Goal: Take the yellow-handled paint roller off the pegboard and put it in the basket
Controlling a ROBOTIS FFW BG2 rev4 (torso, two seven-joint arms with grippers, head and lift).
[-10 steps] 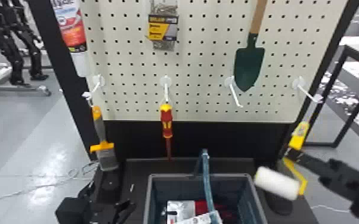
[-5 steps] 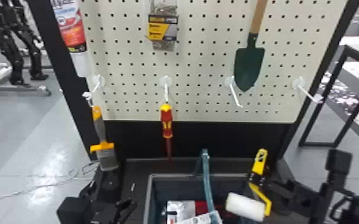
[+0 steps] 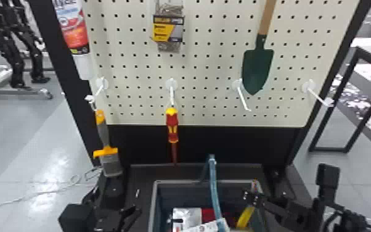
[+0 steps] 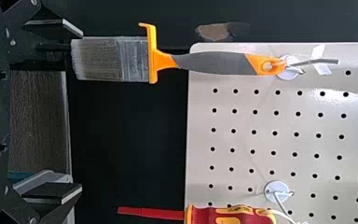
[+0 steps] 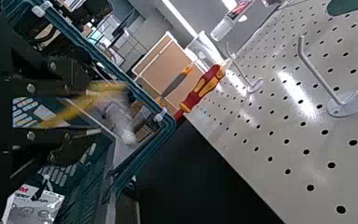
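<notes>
In the head view my right gripper [image 3: 250,198] is over the right side of the basket [image 3: 154,205]. Below it, the yellow frame of the paint roller [image 3: 245,217] shows inside the basket. In the right wrist view, the fingers of my right gripper [image 5: 92,110] stand apart, and the blurred roller [image 5: 71,110] lies across the gap between them, its pale sleeve beyond the tips. My left gripper [image 3: 132,213] is parked at the lower left; in the left wrist view this left gripper [image 4: 78,111] is open and holds nothing.
A paintbrush [image 3: 104,135] and a red-yellow screwdriver [image 3: 172,125] hang from hooks. The right-hand hook [image 3: 319,94] is bare. A blue strap-like piece [image 3: 214,185] rises from the basket, which holds a silver packet [image 3: 187,216]. A green trowel [image 3: 257,69] hangs above.
My right arm has moved left with the roller, from beside the basket to over it. The roller has dropped lower into the basket, and the right fingers have opened. The left arm has kept still.
</notes>
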